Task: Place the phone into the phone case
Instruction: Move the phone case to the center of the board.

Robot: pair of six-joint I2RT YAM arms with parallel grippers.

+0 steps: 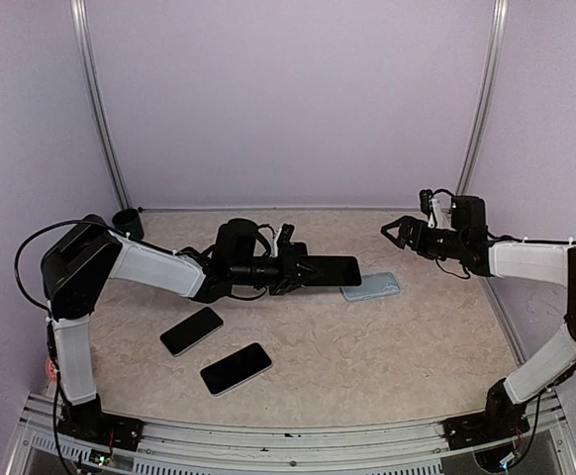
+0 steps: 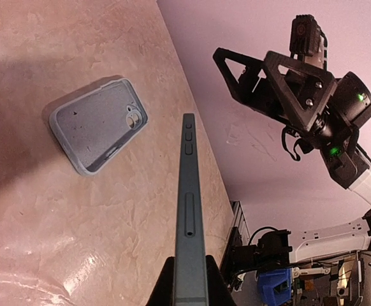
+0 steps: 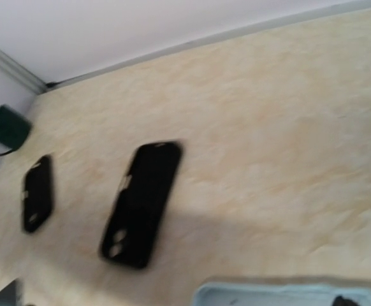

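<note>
The left end effector point(image 1: 290, 269) pinches the phone point(image 1: 330, 269) by one end, holding it roughly level in the air just short of the pale blue phone case point(image 1: 370, 287), which lies open side up on the worktop point(image 1: 387, 346). With so short a hold, the phone may pivot or slip when it meets the rim, and the loose case may skid. The right end effector point(image 1: 397, 230) hangs spread and empty nearby, pinning nothing.
</note>
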